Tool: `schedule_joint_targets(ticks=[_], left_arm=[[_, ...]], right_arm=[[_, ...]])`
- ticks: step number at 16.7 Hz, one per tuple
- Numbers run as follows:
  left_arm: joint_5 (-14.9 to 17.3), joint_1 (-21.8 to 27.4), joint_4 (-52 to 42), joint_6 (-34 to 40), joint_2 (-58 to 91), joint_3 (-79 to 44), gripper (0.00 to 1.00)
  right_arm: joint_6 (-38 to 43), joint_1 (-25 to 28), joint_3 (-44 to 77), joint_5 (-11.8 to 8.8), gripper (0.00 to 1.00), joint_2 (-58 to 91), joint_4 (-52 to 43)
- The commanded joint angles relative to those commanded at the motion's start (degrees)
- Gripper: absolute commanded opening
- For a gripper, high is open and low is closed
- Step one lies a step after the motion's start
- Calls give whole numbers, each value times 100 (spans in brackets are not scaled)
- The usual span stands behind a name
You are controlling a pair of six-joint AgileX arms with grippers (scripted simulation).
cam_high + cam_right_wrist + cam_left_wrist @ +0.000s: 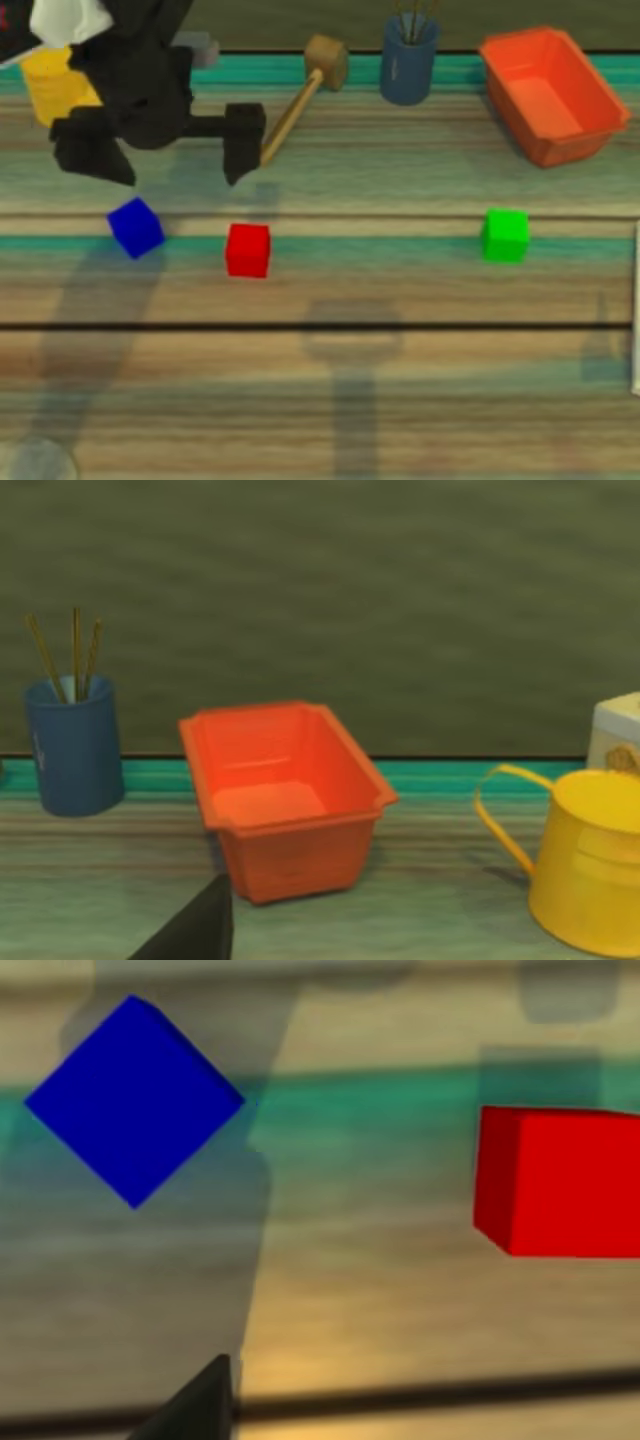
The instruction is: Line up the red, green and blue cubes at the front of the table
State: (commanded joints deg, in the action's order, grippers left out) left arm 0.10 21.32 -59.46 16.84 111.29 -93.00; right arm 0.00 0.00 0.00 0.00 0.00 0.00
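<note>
Hovering above the blue cube [135,227], my left hand [175,170] was spread wide and empty. Red cube [247,249] sat near it; green cube [505,235] well apart, rightward. Cubes looked light, rigid; opposite flat faces suit gripping.

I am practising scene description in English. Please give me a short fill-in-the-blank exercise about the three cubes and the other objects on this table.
1. The cube nearest the left gripper is ____.
2. The red cube lies between the blue cube and the ____ cube.
3. The orange bin holds ____ cubes.
4. The mallet lies beside the dark blue ____.

Missing words: blue; green; no; cup
</note>
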Motion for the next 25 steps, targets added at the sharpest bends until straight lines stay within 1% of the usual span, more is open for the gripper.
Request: schedule_joint_targets(ticks=[3,6,8,14,17,21,23,25], left_arm=[[7,229,-590,178,1170,-1039,100],[12,376,-952,290,1882,-1696,100],[14,417,-1048,320,2056,-1883,100],[15,392,-1024,314,2063,-1862,100],[15,404,-618,301,2203,-1572,100],[19,409,368,305,2524,-983,100],[20,412,599,308,2627,-810,100],[20,412,623,308,2639,-791,100]], right_arm=[[0,0,0,0,100,0,0],[0,0,0,0,100,0,0],[0,0,0,0,100,0,0],[0,0,0,0,100,0,0],[0,0,0,0,100,0,0],[0,0,0,0,100,0,0],[0,0,0,0,100,0,0],[0,0,0,0,100,0,0]])
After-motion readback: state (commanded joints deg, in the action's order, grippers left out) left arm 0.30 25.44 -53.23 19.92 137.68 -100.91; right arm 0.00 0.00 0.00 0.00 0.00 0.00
